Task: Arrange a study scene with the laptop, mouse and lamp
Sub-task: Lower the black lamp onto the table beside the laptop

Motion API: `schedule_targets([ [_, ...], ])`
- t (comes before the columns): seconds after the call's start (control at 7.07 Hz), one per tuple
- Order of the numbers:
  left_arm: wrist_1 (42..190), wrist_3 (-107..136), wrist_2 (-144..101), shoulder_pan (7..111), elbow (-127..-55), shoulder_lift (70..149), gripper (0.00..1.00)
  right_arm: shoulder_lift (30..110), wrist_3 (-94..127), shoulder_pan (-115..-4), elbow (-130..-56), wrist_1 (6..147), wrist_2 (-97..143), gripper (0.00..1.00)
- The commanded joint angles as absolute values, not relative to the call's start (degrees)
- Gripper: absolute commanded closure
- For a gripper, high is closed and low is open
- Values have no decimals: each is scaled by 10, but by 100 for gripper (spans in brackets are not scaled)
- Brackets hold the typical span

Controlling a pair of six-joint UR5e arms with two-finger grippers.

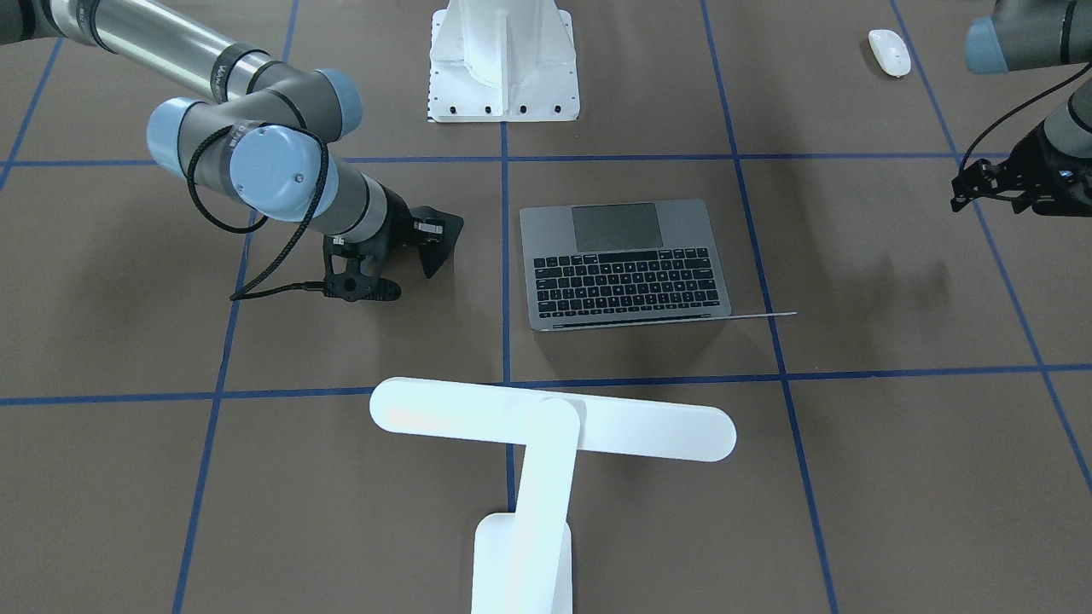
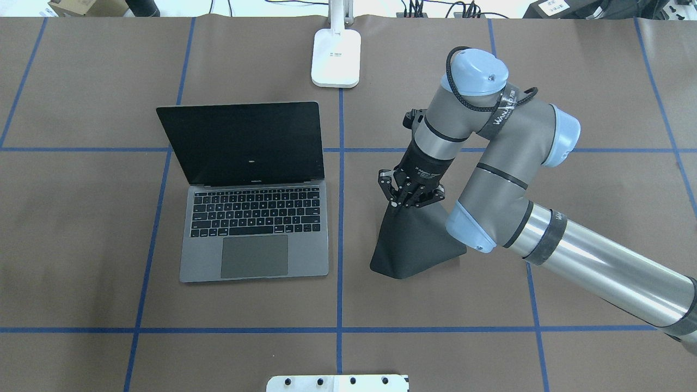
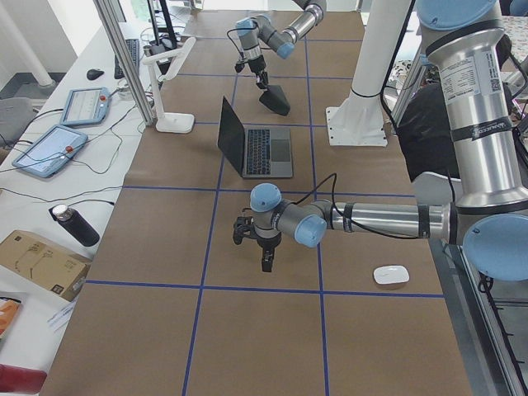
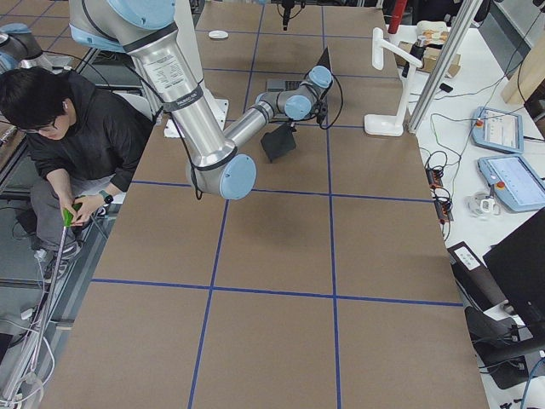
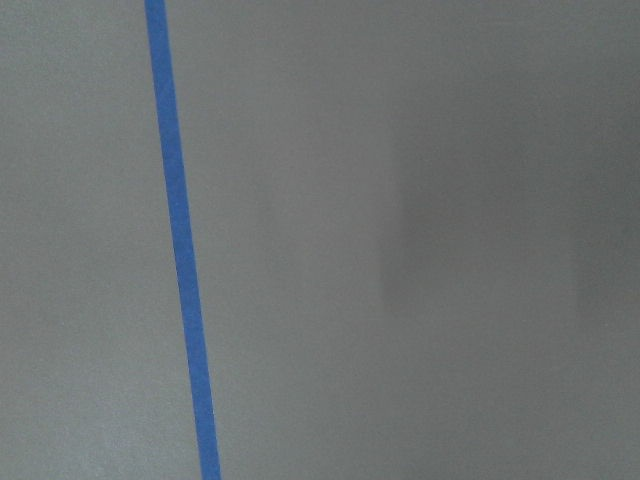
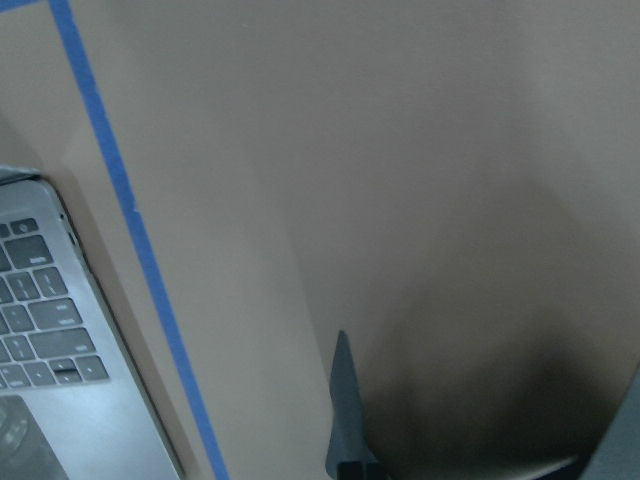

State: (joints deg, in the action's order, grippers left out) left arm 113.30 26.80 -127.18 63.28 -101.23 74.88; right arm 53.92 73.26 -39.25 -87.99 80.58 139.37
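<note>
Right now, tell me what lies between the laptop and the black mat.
Only bare table crossed by one blue tape line, seen in the overhead view.

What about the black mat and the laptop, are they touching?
Apart. The overhead view shows bare table and a blue tape line between the black mat, held up by the right gripper, and the laptop.

My right gripper (image 2: 405, 202) points down, pinched on a mat (image 2: 416, 245); my left gripper (image 3: 266, 262) hangs low, fingers down.
</note>
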Motion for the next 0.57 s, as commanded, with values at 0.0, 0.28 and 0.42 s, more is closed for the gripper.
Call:
schedule_targets([
  [0.0,1133,269,-1272,633,-1013,749,0,513,754,-385,-832,758,1372,100],
  [0.28,1133,269,-1272,633,-1014,749,0,486,753,-385,-804,757,1366,100],
  [0.42,1133,269,-1272,633,-1015,750,0,483,753,-384,-798,756,1341,100],
])
